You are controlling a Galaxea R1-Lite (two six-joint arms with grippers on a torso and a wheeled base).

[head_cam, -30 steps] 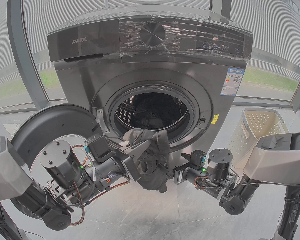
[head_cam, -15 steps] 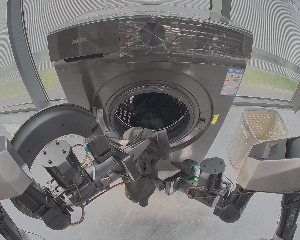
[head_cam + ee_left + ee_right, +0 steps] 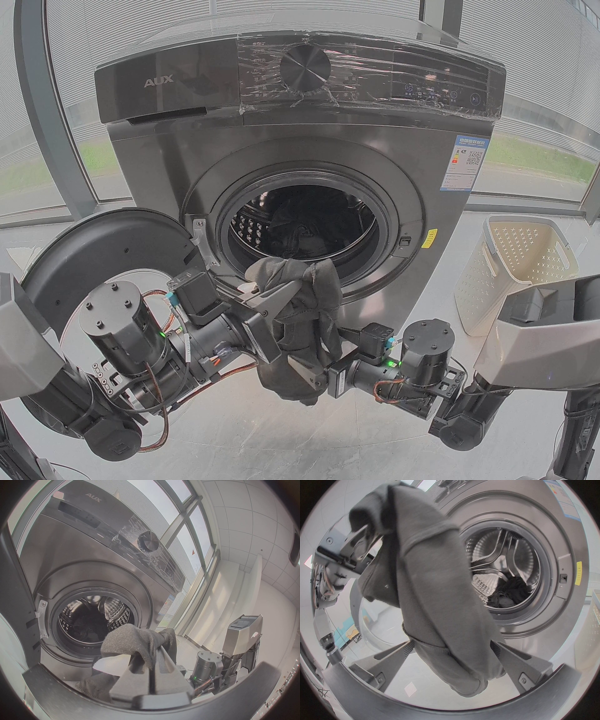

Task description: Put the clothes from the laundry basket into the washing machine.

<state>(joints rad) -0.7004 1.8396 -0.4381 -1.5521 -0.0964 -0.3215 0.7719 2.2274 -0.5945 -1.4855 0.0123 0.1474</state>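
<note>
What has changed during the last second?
The right gripper moved toward the robot's left, and its open fingers now stand on both sides of the hanging grey garment. The left gripper stays shut on the garment's top before the washing machine; the laundry basket has not moved.

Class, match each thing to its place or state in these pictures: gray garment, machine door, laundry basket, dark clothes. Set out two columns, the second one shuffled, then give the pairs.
Column one:
1 gray garment
2 door
3 laundry basket
4 dark clothes

Column two:
A on the floor, on the robot's right of the washing machine
B inside the drum
C clamped in the left gripper, hanging down
D swung open on the robot's left

Pairs: 1-C; 2-D; 3-A; 4-B
</note>
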